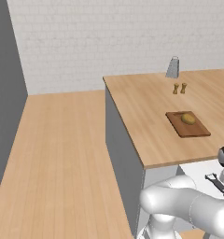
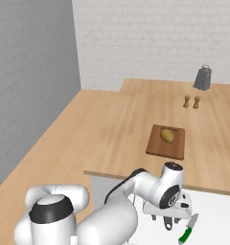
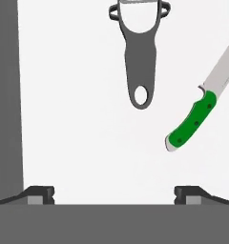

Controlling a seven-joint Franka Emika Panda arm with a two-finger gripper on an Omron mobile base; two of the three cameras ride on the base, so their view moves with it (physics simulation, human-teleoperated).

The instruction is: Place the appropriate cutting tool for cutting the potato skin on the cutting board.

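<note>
Reddish-brown, the cutting board lay on the light wood counter near its front edge, and the only thing on it was the potato, sitting toward the board's far end. The cutting tool, a dark grey peeler with a hole at the end of its handle, was not yet on the board: it lay flat on a white surface in an opening below the counter's front edge, with a green-handled knife beside it but apart from it. The gripper hung over that white surface with its fingers spread wide and nothing between them, the peeler's handle end ahead of the tips and clear of both. By the look of things the task had barely begun; the reach toward the right tool seemed under way, but the grasp, the lift up to the counter and the setting-down on the board beside the potato all remained. At the counter's far edge stood a grey metal grater, with two small wooden shakers between it and the board, well clear of the work.
</note>
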